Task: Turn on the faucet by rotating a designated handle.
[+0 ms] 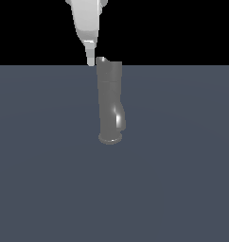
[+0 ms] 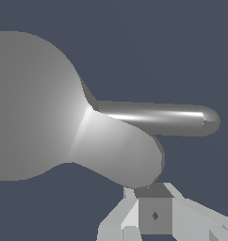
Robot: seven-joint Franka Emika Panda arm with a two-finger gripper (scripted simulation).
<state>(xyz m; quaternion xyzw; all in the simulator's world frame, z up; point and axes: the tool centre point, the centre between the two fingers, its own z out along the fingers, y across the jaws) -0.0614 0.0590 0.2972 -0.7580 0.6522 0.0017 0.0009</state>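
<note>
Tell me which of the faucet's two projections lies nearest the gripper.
The broad matte lobe, its tip beside the gripper; the thin shiny rod reaches off farther away.

arm: cut by top edge | gripper: jaw gap unreadable

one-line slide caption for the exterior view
White gripper hangs beside the top of an upright grey faucet on a dark floor.

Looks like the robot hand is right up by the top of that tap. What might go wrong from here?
The fingers hang beside the faucet's top, toward the exterior view's left, gripping nothing. The handle is the broad, smooth lobe, so a sideways push could slip off it. In the wrist view the broader rounded lobe lies nearer the fingers.
</note>
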